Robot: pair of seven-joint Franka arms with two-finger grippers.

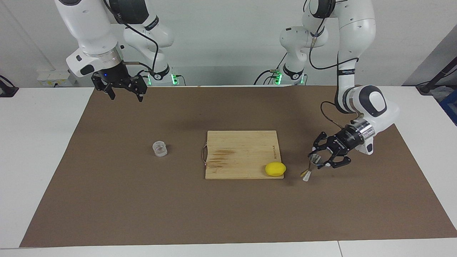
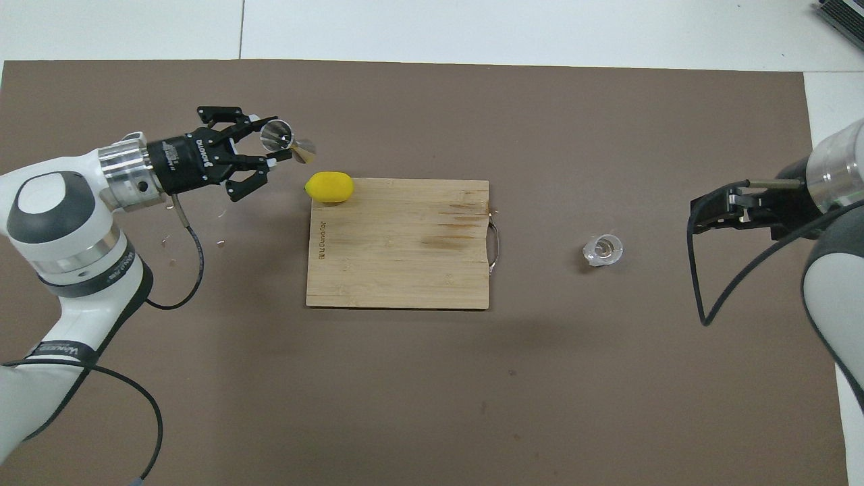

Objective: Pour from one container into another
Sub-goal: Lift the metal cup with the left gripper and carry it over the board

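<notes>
Down at the left arm's end of the bench, the left gripper (image 1: 323,159) (image 2: 263,154) is seen well above the brown mat (image 1: 107,200) (image 2: 405,391), its jaws closed around the upper cone of the steel jigger (image 1: 311,167) (image 2: 285,142). The jigger is tilted, and it is pinched between the jaws. It is found just beside the corner of the wooden cutting board (image 1: 239,151) (image 2: 398,256) where the yellow lemon-like lump (image 1: 275,169) (image 2: 329,187) is perched, at the board's edge farther from the robots.

Over at the right arm's end, the clear cup (image 1: 159,148) (image 2: 603,250) is left standing upright on the mat, well apart from the board and untouched. The right gripper (image 1: 123,91) (image 2: 725,209) is held high above the right arm's side of the mat, about midway between front and back, with its jaws spread and nothing between them. That arm is waiting.
</notes>
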